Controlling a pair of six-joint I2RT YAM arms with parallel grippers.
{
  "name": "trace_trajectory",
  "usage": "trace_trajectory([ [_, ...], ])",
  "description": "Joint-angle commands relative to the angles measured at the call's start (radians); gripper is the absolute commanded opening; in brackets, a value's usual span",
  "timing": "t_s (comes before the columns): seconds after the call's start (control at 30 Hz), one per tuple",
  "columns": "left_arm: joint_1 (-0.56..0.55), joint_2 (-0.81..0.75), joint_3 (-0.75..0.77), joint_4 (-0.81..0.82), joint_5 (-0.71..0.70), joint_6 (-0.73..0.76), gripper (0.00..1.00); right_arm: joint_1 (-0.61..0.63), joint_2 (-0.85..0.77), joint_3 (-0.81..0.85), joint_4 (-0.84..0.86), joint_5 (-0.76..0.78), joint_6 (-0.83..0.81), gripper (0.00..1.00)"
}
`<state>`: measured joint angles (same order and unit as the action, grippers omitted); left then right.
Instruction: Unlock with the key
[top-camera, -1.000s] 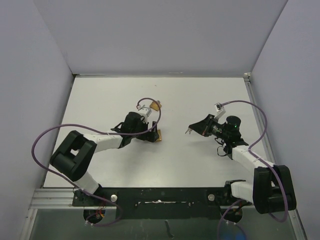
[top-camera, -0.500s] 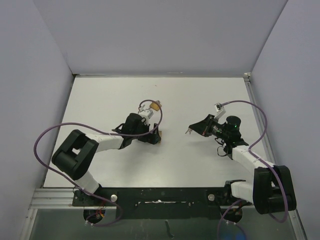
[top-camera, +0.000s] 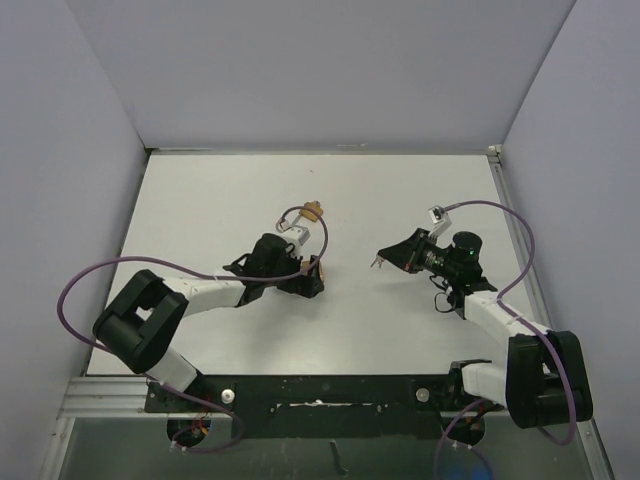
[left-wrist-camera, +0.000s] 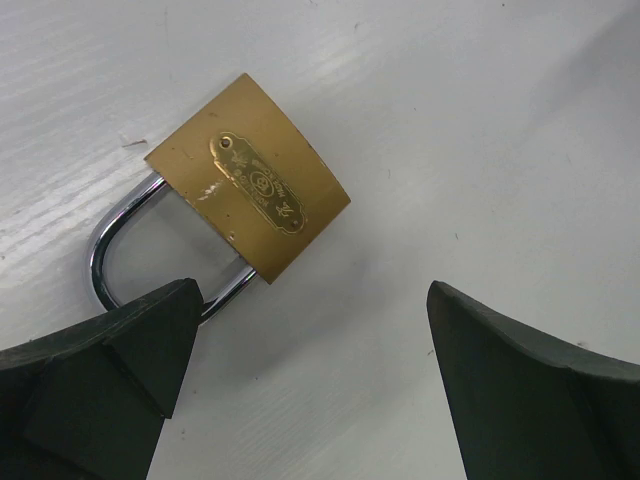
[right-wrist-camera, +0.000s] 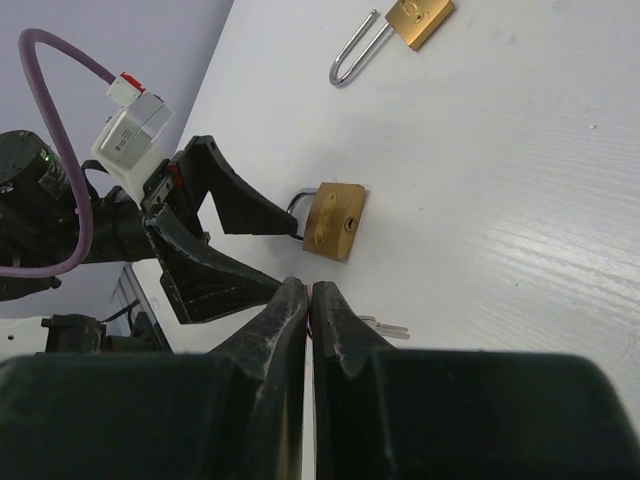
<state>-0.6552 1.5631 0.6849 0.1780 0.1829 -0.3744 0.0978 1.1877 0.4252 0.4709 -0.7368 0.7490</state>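
A brass padlock (left-wrist-camera: 250, 180) with a chrome shackle (left-wrist-camera: 112, 250) lies flat on the white table (left-wrist-camera: 480, 120). My left gripper (left-wrist-camera: 312, 310) is open, its fingers low on either side just short of the lock and touching nothing. From above, the left gripper (top-camera: 310, 278) covers most of that padlock (top-camera: 318, 266). My right gripper (right-wrist-camera: 310, 295) is shut, with a silver key (right-wrist-camera: 385, 327) sticking out sideways from its fingers. It hovers to the right of the padlock (right-wrist-camera: 335, 222), whose keyhole faces it. The right gripper (top-camera: 381, 260) is well apart from the left one.
A second brass padlock (top-camera: 312, 210) lies farther back on the table, also visible in the right wrist view as a padlock (right-wrist-camera: 420, 20) with its shackle pointing left. Grey walls close in the table on three sides. Purple cables loop over both arms.
The left arm has shifted a little toward the near edge, uncovering the second padlock behind it. The right arm has not moved.
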Motion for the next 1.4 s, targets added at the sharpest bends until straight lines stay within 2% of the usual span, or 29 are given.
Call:
trace_trajectory([
  [0.0, -0.032, -0.023, 0.013, 0.009, -0.014, -0.027, 0.98, -0.007, -0.001, 0.004, 0.061, -0.009, 0.001, 0.0],
  [0.3, -0.06, -0.038, 0.023, 0.001, -0.037, -0.027, 0.98, -0.006, -0.009, 0.002, 0.059, -0.009, 0.001, 0.0],
  [0.43, -0.066, -0.062, 0.033, -0.007, -0.088, -0.019, 0.98, -0.006, -0.011, 0.0, 0.061, -0.009, 0.002, 0.0],
  [0.7, -0.067, -0.143, 0.085, -0.01, -0.162, 0.155, 0.98, -0.006, -0.014, -0.002, 0.063, -0.01, 0.004, 0.0],
  [1.03, -0.054, 0.004, 0.205, -0.055, -0.113, 0.426, 0.98, -0.006, -0.03, 0.002, 0.052, -0.018, 0.004, 0.0],
  [1.37, 0.031, 0.141, 0.288, -0.089, -0.002, 0.439, 0.98, -0.007, -0.04, 0.017, 0.03, -0.02, -0.005, 0.0],
])
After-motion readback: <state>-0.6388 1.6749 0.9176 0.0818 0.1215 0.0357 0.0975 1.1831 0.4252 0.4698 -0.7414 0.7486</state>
